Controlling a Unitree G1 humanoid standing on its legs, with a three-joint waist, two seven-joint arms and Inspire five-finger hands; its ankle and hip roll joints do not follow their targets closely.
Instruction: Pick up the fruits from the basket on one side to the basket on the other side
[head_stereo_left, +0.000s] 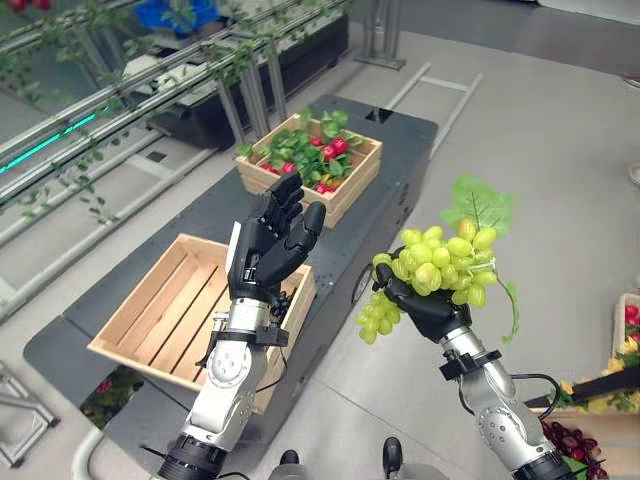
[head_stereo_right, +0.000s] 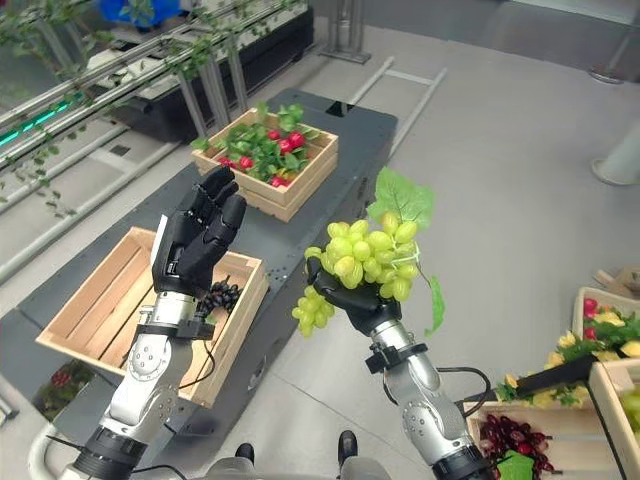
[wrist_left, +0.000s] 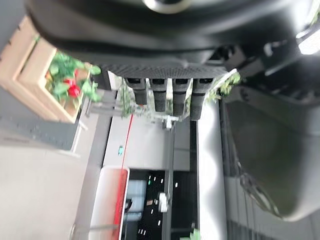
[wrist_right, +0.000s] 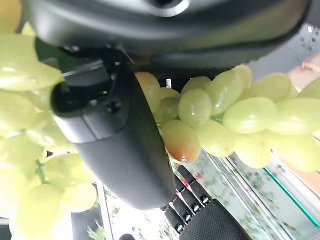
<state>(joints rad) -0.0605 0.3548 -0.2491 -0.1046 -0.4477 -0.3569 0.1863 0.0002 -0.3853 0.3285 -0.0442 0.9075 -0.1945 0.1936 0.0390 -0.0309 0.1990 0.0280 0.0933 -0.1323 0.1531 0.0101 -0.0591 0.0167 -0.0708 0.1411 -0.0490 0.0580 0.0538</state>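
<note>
Now the carry is under way: the right hand (head_stereo_left: 425, 305) is curled round a green grape bunch (head_stereo_left: 440, 262), held up in the air off the surface's (head_stereo_left: 200, 215) near right edge. The left hand (head_stereo_left: 268, 240) hangs with fingers straight and empty over the near crate (head_stereo_left: 150, 310), which holds a small dark bunch (head_stereo_right: 220, 294). Farther along stands the leafy red-fruit crate (head_stereo_left: 310, 160). Next, I judge, comes swinging the grapes over the near crate and lowering before release.

Dark platform (head_stereo_left: 400, 150), leafy rail (head_stereo_left: 120, 110)
</note>
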